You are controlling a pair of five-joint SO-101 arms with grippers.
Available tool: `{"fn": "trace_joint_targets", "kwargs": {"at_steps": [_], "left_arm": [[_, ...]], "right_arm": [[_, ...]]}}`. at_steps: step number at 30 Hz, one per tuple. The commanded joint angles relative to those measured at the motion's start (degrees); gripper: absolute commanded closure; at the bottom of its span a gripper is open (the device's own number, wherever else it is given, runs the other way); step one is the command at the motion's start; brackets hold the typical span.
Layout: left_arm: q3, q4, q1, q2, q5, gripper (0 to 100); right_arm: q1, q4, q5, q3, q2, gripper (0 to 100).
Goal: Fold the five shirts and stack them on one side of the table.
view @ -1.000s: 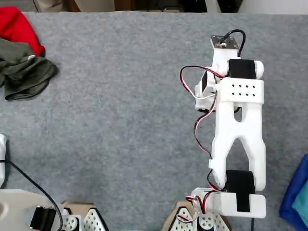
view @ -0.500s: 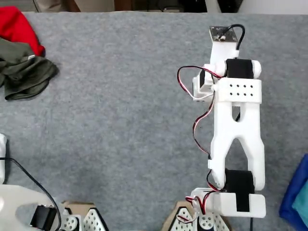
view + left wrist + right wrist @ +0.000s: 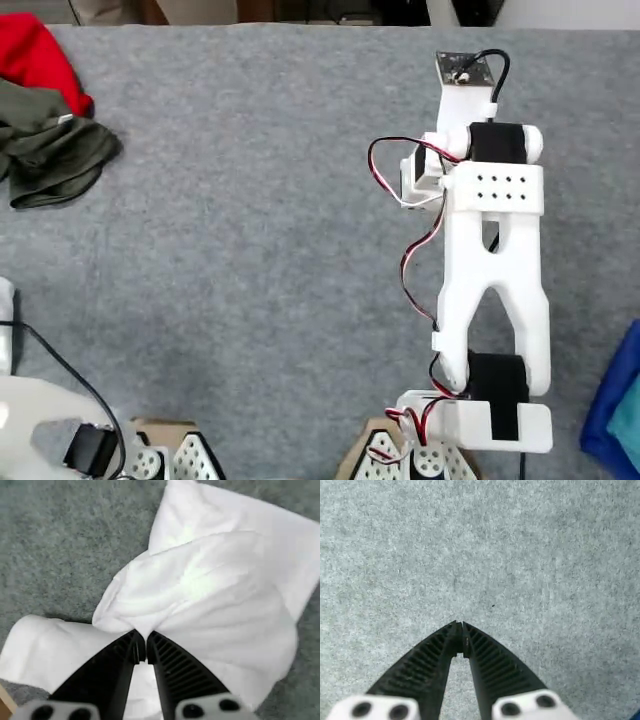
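My left gripper (image 3: 145, 647) is shut, its black tips pinching a fold of a crumpled white shirt (image 3: 215, 580) that lies on the grey table cover (image 3: 60, 545). In the high view the left arm (image 3: 40, 430) sits at the near left corner. The right arm (image 3: 495, 300) stretches away from its base over the middle right of the table. My right gripper (image 3: 460, 627) is shut with nothing in it, well above bare grey cover (image 3: 545, 555). A red shirt (image 3: 35, 55) and an olive shirt (image 3: 50, 150) lie bunched at the far left. A blue shirt (image 3: 618, 400) lies at the right edge.
The grey cover (image 3: 250, 250) spans the whole table, with open room between the two arms. Red and black wires (image 3: 410, 250) hang beside the right arm. The arm bases (image 3: 400, 455) stand at the near edge.
The right arm has stretched slightly farther away from its base. The left arm at the near left corner has shifted to the left.
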Motion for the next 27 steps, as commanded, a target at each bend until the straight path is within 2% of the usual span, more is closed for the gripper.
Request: {"fn": "trace_joint_targets", "kwargs": {"at_steps": [1, 4, 14, 18, 23, 27], "left_arm": [[-14.68, 6.77, 2.55, -6.11, 0.97, 98], [-17.93, 6.68, 2.46, -9.89, 4.22, 98], [-14.42, 6.59, 0.44, -18.77, 4.31, 98], [-14.24, 6.68, 2.55, -19.56, 5.54, 98], [-6.42, 6.77, 12.57, -26.68, 7.82, 98], [5.27, 6.77, 26.64, -35.56, 13.27, 98]], "right_arm": [[-0.48, -0.35, 0.00, 0.04, -3.38, 99.3], [-0.66, -0.35, 0.00, 0.04, -3.21, 99.3], [-0.75, -0.44, 0.00, 2.24, -3.38, 99.3], [-0.48, -0.70, 0.00, 4.09, -3.12, 99.3], [-0.48, -0.79, 0.00, 5.05, -3.03, 99.3], [0.92, -0.44, 0.09, 4.88, -3.47, 99.3]]}}
